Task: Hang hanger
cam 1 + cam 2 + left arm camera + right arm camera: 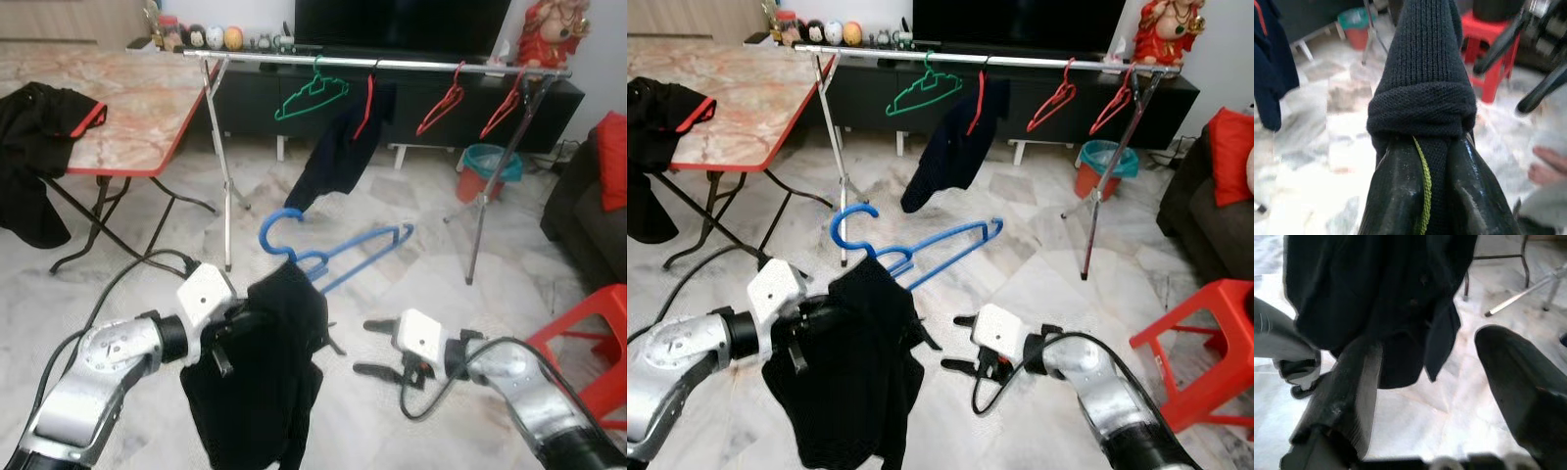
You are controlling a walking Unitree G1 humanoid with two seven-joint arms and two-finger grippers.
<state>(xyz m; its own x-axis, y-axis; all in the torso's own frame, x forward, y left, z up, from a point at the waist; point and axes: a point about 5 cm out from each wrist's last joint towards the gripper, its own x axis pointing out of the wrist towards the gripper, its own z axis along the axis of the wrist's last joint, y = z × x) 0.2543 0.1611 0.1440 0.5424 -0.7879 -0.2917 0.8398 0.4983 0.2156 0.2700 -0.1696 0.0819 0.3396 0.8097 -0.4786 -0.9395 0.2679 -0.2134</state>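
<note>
The blue plastic hanger sits in the near middle of the room, its hook poking up out of the black knitted garment draped on it. The left gripper is clamped on that knit; its wrist view shows the fingers pinching a fold. To the right, the right gripper hangs with its fingers spread apart. Far behind stands the silver clothes rail.

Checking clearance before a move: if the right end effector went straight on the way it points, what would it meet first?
Probably the black garment hanging from the left end effector; the right end effector points at it, open.
</note>
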